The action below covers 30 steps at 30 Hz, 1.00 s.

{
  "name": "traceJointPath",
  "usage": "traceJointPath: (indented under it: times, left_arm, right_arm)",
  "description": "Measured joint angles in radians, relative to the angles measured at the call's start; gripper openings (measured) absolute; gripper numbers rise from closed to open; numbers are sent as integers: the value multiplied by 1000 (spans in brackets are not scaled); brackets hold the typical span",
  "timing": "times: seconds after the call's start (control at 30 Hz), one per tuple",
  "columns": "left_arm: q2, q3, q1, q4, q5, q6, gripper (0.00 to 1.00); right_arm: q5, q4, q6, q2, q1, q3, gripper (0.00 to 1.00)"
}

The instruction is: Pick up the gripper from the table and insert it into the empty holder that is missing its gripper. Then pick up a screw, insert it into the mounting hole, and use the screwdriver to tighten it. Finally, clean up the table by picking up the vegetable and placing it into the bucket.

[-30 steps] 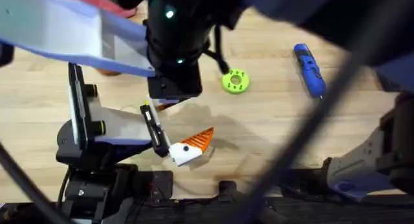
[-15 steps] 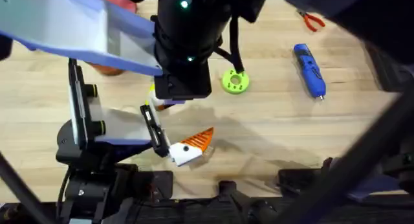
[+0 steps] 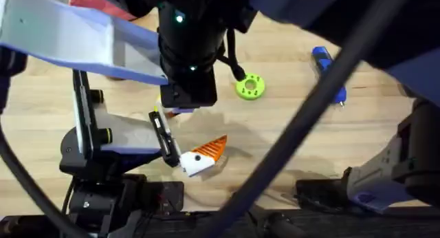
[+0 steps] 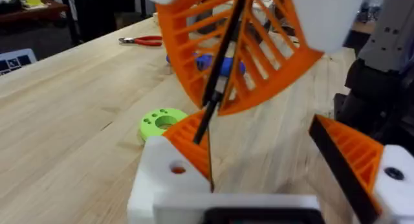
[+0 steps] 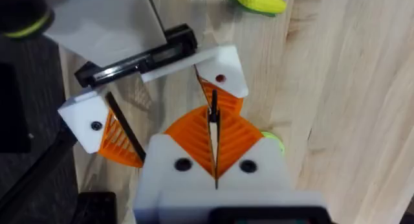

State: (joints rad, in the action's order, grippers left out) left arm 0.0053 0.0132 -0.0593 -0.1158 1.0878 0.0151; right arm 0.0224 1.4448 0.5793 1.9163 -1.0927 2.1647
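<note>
- The gripper, the loose orange pad, could not be picked out for certain; in the right wrist view the right gripper (image 5: 213,146) had its orange pads pressed together with a thin dark edge in the seam, directly over the left gripper (image 5: 169,114).
- The left gripper (image 4: 278,153) sat with fingers spread, one white mount with its orange pad (image 4: 187,143) and the other (image 4: 352,156) well apart.
- The vegetable (image 5: 257,0) lay on the wood beyond both grippers.
- The screwdriver (image 3: 327,73) rested far right on the table (image 3: 289,121), partly crossed by a dark cable.
- A green disc (image 3: 249,87) lay mid-table; red-handled pliers (image 4: 143,40) sat farther back.
- The left arm was folded low near its base; the right arm loomed large under the camera.
</note>
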Motion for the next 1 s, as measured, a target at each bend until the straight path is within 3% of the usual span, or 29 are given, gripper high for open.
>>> traceJointPath:
  times: [1.0]
  left_arm:
    - [0, 0, 0, 0, 0, 0, 950]
  right_arm:
    - [3, -7, 0, 32, 0, 0, 6]
